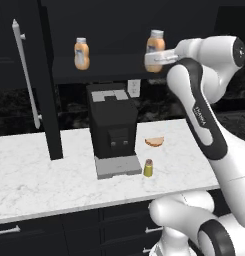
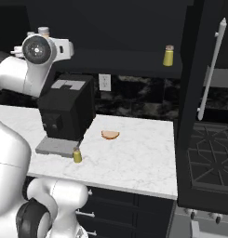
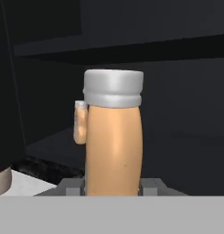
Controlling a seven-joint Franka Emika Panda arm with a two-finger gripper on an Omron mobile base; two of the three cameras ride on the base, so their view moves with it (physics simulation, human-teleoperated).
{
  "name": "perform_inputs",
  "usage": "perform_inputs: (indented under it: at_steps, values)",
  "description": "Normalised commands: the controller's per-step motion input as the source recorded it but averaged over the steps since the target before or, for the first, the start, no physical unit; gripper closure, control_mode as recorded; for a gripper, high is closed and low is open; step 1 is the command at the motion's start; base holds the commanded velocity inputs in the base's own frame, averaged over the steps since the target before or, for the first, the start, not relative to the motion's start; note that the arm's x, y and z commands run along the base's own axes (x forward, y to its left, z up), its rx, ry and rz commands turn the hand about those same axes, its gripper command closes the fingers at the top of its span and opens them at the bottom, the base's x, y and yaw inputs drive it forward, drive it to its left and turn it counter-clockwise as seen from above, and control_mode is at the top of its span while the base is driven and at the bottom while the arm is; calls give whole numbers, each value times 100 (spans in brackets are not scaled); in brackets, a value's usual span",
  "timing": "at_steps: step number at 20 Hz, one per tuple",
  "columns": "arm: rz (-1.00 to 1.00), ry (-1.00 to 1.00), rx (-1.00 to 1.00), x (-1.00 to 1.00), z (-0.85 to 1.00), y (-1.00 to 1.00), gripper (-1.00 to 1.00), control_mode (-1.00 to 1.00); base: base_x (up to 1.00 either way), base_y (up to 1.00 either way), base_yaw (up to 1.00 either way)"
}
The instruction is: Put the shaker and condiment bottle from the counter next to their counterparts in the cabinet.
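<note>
My gripper [image 1: 153,60] is shut on the orange condiment bottle [image 1: 155,43], holding it upright at shelf height in the open black cabinet [image 1: 109,67]. In the hand view the condiment bottle [image 3: 113,141] stands between the fingertips [image 3: 70,186]. Its orange counterpart [image 3: 80,122] shows behind it to the left and is the bottle [image 1: 81,54] farther left on the shelf. I cannot tell whether the held bottle rests on the shelf. The yellow-green shaker [image 1: 148,168] stands on the marble counter [image 1: 44,175] beside the coffee machine. Its counterpart shaker [image 2: 168,56] sits on the shelf at the right.
A black coffee machine [image 1: 111,130] stands on the counter under the shelf, with a piece of bread [image 1: 154,142] to its right. The cabinet door [image 1: 46,80] hangs open on the left with its silver bar handle [image 1: 25,75]. Another door [image 2: 204,107] hangs open at the right.
</note>
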Motion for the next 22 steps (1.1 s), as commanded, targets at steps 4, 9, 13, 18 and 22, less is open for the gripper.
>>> perform_inputs:
  at_steps: [4,9,13,18,22]
  values:
    - [8,10,0,55,0,22,100,-100,0,0,0]
    - [14,-2,0,30,3,28,100,-100,0,0,0]
    - [11,-3,0,26,0,32,100,-100,0,0,0]
    - [5,-2,0,23,-1,27,100,-100,0,0,0]
    - [5,0,0,23,-8,28,100,-100,0,0,0]
